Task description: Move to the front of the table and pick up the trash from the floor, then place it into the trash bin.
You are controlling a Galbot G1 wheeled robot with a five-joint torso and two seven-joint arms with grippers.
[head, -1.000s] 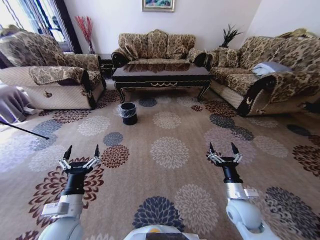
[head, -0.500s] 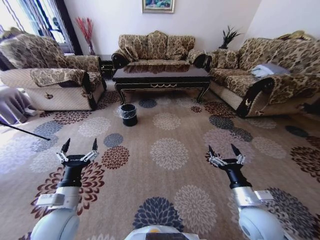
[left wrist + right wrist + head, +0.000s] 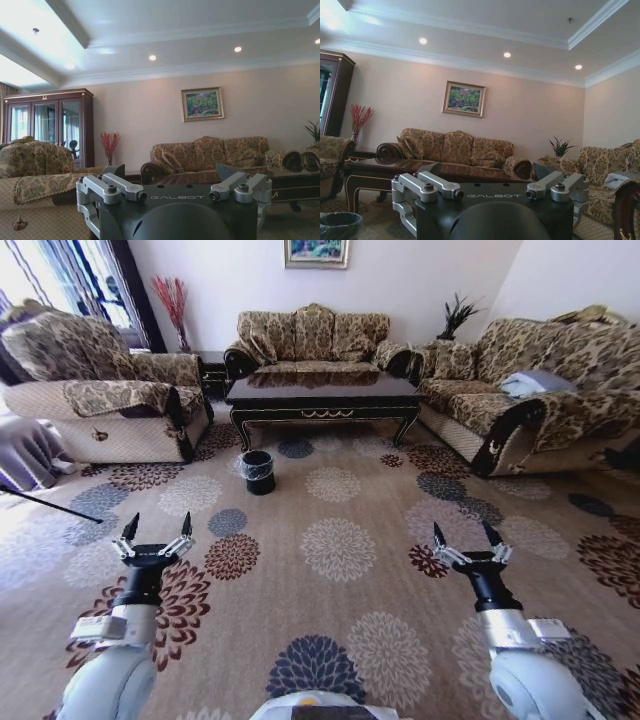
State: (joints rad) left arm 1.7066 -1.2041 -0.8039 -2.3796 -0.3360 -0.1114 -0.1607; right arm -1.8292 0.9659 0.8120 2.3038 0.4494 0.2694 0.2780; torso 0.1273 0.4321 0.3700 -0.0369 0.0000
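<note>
Ahead across the floor (image 3: 340, 510), the table (image 3: 322, 388) fronts the sofa, trash bin (image 3: 257, 469) nearby; left gripper (image 3: 155, 530) and right gripper (image 3: 465, 537) hover low, fingers spread.

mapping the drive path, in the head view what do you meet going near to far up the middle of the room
left hand and right hand, both open over the floor → trash bin → table → far sofa → framed picture on the wall
</note>
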